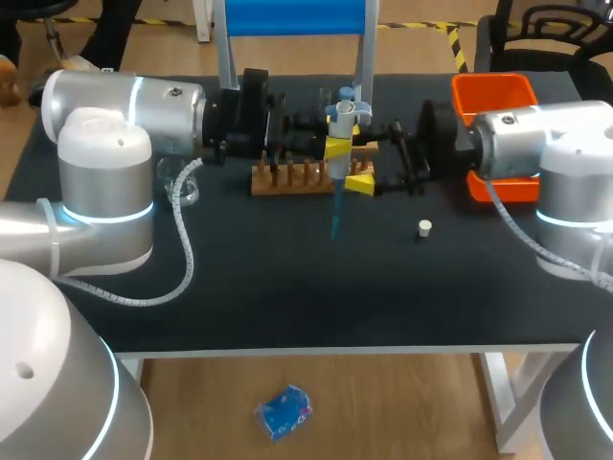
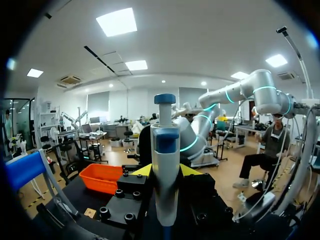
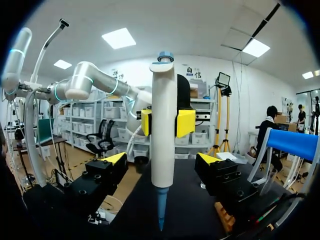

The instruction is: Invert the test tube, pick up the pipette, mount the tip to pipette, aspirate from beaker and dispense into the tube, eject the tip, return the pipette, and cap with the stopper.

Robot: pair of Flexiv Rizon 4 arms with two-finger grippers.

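A white pipette [image 1: 339,129] with a blue tip [image 1: 335,216] hangs upright over the table, just in front of the wooden rack [image 1: 292,179]. My left gripper [image 1: 340,139] is shut on its upper body; its yellow pads [image 3: 185,123] press it from both sides. My right gripper [image 3: 161,160] stands open around the lower body, with its fingers [image 3: 102,177] clear of the pipette [image 3: 163,130] on each side. In the left wrist view the pipette [image 2: 165,165] rises in the middle, with the right gripper's black fingers [image 2: 125,197] behind it. A small white stopper [image 1: 424,227] lies on the table to the right.
An orange bin [image 1: 493,96] sits at the back right. A clear glass beaker [image 1: 184,189] stands at the left, partly behind my left arm's cable. A blue frame [image 1: 292,19] rises behind the rack.
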